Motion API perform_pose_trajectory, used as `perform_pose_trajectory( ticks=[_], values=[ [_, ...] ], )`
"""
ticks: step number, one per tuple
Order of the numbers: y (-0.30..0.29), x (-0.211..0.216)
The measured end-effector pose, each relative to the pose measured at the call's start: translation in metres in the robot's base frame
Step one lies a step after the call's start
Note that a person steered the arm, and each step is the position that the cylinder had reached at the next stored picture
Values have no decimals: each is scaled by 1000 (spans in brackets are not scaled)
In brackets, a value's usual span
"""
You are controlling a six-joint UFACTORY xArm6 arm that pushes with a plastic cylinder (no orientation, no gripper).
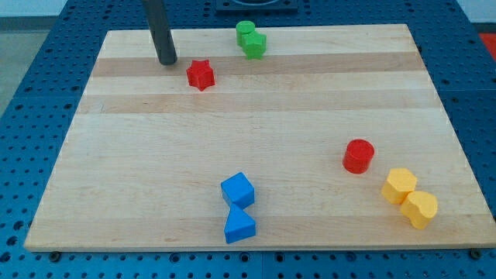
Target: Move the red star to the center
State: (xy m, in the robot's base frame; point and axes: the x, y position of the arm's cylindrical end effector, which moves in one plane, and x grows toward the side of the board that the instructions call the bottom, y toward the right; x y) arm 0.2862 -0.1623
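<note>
Approach step: my tip [167, 61] bare, touching nothing, red star [201, 74] just lower-right of it (small gap). Next: push star down-right toward board centre.

A single camera looks down at a slant on a wooden table [256, 147] from above its near edge, facing toward its far edge. The table is the landmark: it fills almost the whole frame, its near edge running along the view's bottom and its far edge close to the view's top, so the far end looks narrower. All four corners show, or nearly so. A blue perforated surface [31, 70] borders the table on both sides. The view is fairly close and steep. No second view exists, so nothing is shared.
</note>
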Motion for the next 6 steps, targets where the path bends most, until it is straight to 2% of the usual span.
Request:
perform_pose_trajectory(
  ticks=[1, 4, 6],
  values=[
    [25, 17],
    [47, 37],
    [97, 37]
  ],
)
